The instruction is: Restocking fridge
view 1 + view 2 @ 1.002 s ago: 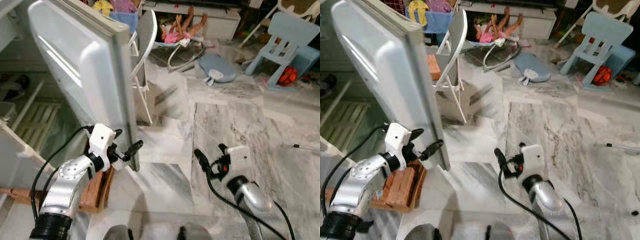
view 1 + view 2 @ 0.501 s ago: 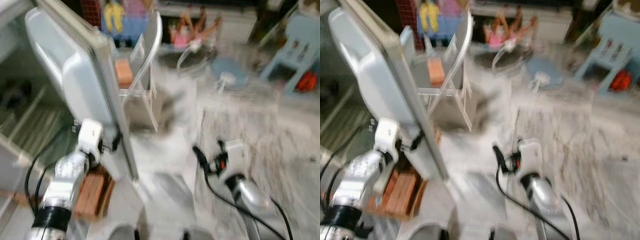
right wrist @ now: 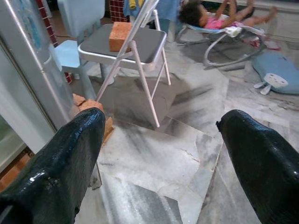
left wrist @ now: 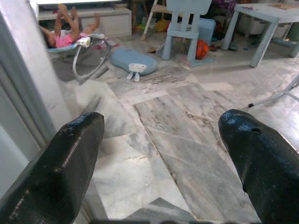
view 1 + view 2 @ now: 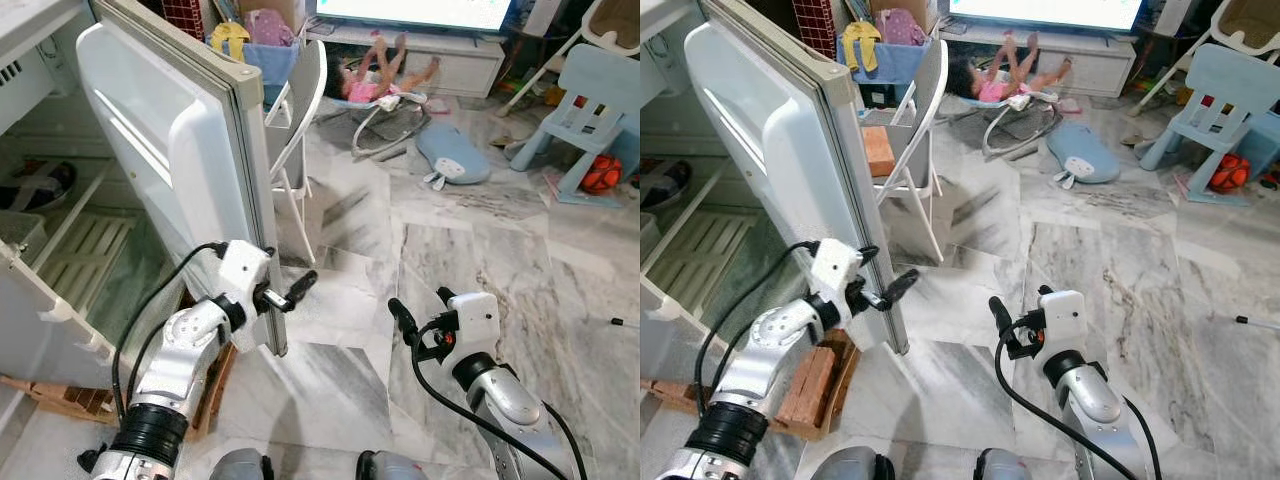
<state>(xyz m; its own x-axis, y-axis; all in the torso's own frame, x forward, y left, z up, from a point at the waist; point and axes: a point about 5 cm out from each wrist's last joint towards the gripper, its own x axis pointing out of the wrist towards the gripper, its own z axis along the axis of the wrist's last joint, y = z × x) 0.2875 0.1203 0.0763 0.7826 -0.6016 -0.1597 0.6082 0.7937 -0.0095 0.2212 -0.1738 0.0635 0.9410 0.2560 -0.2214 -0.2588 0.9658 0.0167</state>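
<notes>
The white fridge door (image 5: 170, 150) stands wide open on the left, with the fridge's wire shelves (image 5: 70, 250) behind it. My left gripper (image 5: 885, 270) is open at the door's free edge near its bottom corner. In the left wrist view the door edge (image 4: 28, 84) lies just outside one finger, and nothing is between the fingers (image 4: 70, 158). My right gripper (image 5: 420, 305) hangs open over the marble floor, to the right of the door, holding nothing.
A grey folding chair (image 5: 910, 120) with an orange brick (image 5: 878, 150) on its seat stands just behind the door. Wooden blocks (image 5: 815, 385) lie at the fridge's foot. Farther off are a baby bouncer (image 5: 375, 85), a blue cushion (image 5: 452, 158) and a blue child's chair (image 5: 590, 100).
The head view shook, blurred and settled a little higher. My left gripper stays at the door's lower edge. The right arm has hardly moved.
</notes>
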